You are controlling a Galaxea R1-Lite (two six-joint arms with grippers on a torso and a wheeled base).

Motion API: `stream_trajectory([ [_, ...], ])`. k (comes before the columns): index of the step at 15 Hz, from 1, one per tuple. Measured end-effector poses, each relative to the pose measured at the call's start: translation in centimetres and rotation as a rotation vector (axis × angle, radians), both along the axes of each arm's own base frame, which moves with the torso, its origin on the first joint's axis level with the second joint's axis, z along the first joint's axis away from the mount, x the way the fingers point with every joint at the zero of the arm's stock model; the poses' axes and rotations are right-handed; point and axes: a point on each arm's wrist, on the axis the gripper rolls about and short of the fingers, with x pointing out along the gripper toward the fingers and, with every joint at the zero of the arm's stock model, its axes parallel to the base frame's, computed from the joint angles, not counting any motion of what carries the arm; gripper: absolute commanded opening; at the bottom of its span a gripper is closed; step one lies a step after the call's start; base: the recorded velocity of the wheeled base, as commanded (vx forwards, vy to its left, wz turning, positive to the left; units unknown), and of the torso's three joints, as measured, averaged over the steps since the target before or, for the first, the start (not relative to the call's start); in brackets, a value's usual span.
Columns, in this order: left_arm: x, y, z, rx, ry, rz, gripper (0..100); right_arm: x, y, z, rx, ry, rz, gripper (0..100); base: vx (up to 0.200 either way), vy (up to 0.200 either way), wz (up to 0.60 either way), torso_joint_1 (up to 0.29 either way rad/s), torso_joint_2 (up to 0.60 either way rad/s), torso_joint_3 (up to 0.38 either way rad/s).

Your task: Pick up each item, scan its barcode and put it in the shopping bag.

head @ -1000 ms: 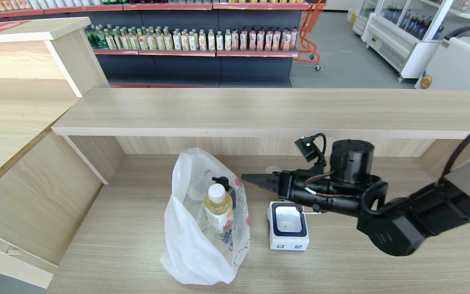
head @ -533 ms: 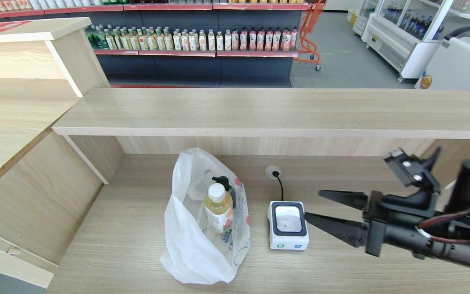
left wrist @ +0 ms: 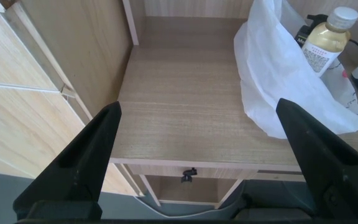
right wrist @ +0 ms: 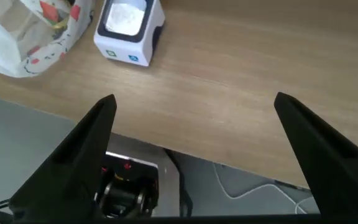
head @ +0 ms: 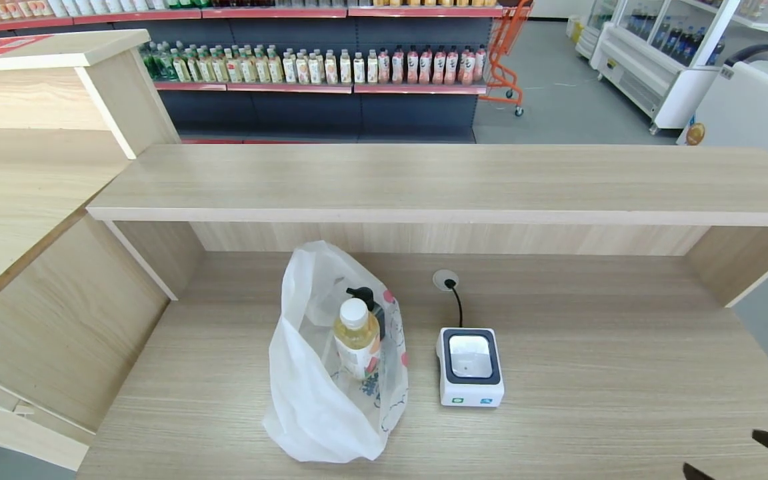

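A white plastic shopping bag stands on the wooden counter. Inside it are a yellow drink bottle with a white cap and a black pump-top bottle. A white barcode scanner sits just right of the bag. My right gripper is open and empty at the counter's near right edge, well clear of the scanner. My left gripper is open and empty, off the near left edge, facing the bag and the bottle.
A raised wooden ledge runs along the back of the counter, with side panels at both ends. The scanner's cable goes to a grommet behind it. Bare counter lies right of the scanner. Store shelves stand beyond.
My right arm has pulled back from beside the bag, past the scanner, to the counter's near right edge. Bag, bottles and scanner stay put.
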Motion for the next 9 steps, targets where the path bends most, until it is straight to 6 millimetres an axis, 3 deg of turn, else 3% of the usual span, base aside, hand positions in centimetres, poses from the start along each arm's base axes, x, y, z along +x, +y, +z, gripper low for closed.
stream_trajectory([
  [4,0.0,0.0,0.0,0.000,0.000,0.000,100,-5.3,-1.4,-2.8,0.030,-0.061,-0.182,100,0.000,0.000,0.00,0.000,0.00,0.000],
  [9,0.0,0.0,0.0,0.000,0.000,0.000,100,-7.2,-1.4,-3.7,0.053,-0.223,-0.324,100,0.000,0.000,0.00,0.000,0.00,0.000],
])
